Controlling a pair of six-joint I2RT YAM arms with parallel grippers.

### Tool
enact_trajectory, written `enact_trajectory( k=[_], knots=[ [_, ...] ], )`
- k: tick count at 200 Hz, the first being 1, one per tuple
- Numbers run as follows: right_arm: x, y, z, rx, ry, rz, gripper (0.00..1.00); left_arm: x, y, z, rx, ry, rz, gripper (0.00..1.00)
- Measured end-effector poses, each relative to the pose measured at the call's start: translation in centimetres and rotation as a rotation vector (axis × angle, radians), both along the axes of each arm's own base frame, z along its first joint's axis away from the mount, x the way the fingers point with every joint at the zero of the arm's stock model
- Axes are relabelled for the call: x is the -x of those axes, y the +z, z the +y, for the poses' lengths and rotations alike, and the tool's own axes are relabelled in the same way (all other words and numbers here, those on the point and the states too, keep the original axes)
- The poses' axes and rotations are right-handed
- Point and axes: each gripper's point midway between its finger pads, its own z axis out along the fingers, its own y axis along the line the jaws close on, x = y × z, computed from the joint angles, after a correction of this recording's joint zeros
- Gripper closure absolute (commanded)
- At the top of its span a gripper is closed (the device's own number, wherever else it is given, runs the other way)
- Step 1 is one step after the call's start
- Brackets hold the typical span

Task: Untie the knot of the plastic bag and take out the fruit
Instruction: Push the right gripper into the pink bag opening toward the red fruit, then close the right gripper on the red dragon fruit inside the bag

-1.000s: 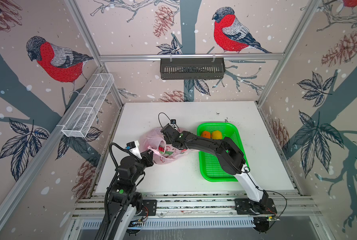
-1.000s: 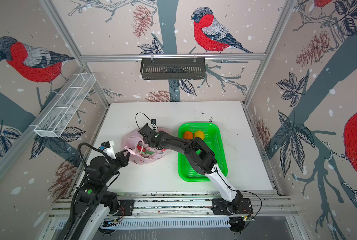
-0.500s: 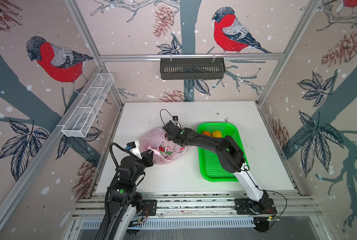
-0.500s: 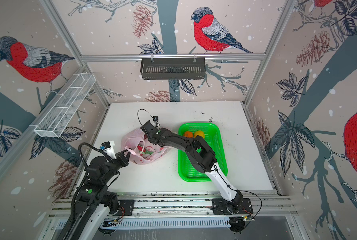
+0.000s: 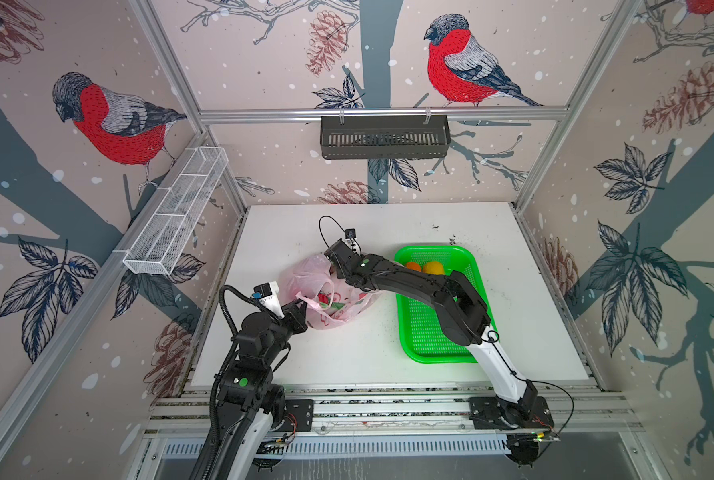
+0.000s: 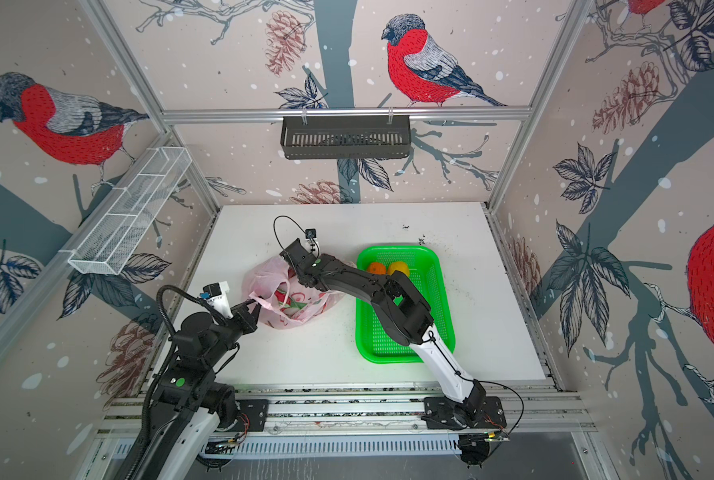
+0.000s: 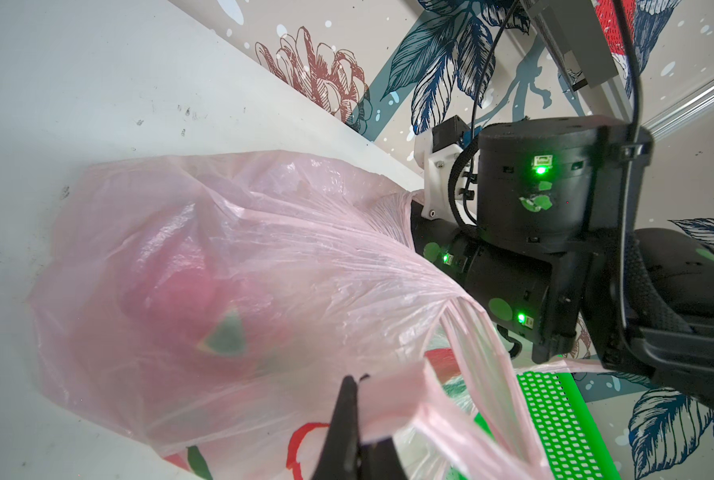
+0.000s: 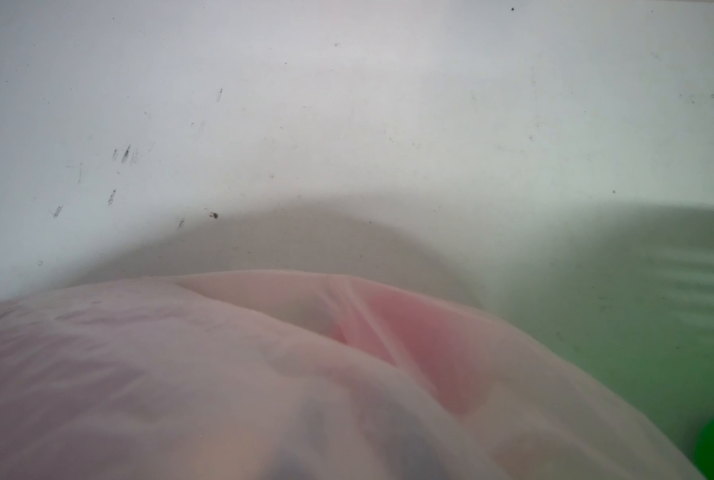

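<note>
The bag (image 5: 330,305), lying on the table (image 5: 347,357) beside the tray (image 5: 426,332), is pinched by a handle (image 7: 392,395) in the closed left pincer (image 7: 357,415), while the right pincer (image 5: 335,271) is buried in its mouth, where open or closed cannot be told, and the fruit (image 7: 189,299) inside is seen only as a red blur.

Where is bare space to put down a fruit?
The white table is bare behind the plastic bag and green tray, and in front of them up to the front rail. The tray's near half is free, under the right arm. Around the bag it is crowded.
</note>
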Motion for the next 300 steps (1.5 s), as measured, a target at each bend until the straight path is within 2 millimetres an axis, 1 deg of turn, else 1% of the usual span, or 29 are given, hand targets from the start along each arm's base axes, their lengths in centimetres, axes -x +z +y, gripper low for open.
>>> enact_trajectory(
  k=[33, 66, 85, 115, 164, 229, 270, 300],
  knots=[
    [-0.5, 0.2, -0.6, 0.021, -0.013, -0.015, 0.63, -0.1, 0.2, 0.0, 0.002, 0.000, -0.010, 1.00],
    [-0.9, 0.1, -1.2, 0.048, -0.014, -0.017, 0.50, -0.1, 0.3, 0.0, 0.003, 0.000, -0.013, 1.00],
    [-1.1, -0.3, -1.4, 0.052, -0.019, -0.013, 0.43, -0.1, 0.3, 0.0, 0.003, 0.000, -0.014, 1.00],
    [-1.3, -1.0, -1.6, 0.056, -0.015, 0.003, 0.35, -0.1, 0.2, 0.0, 0.003, 0.000, -0.013, 1.00],
    [-1.5, -2.1, -1.6, 0.051, -0.003, 0.034, 0.29, -0.1, 0.2, 0.0, 0.002, 0.000, -0.012, 1.00],
    [-1.8, -3.2, -1.4, 0.042, 0.006, 0.057, 0.26, -0.1, 0.1, 0.0, 0.001, 0.000, -0.008, 1.00],
    [-1.6, -3.7, -1.2, 0.032, 0.019, 0.080, 0.19, -0.1, 0.1, 0.0, 0.001, 0.000, -0.006, 1.00],
    [-1.6, -4.2, -1.1, 0.028, 0.026, 0.095, 0.17, -0.1, 0.1, 0.0, 0.001, 0.000, -0.006, 1.00]
  ],
)
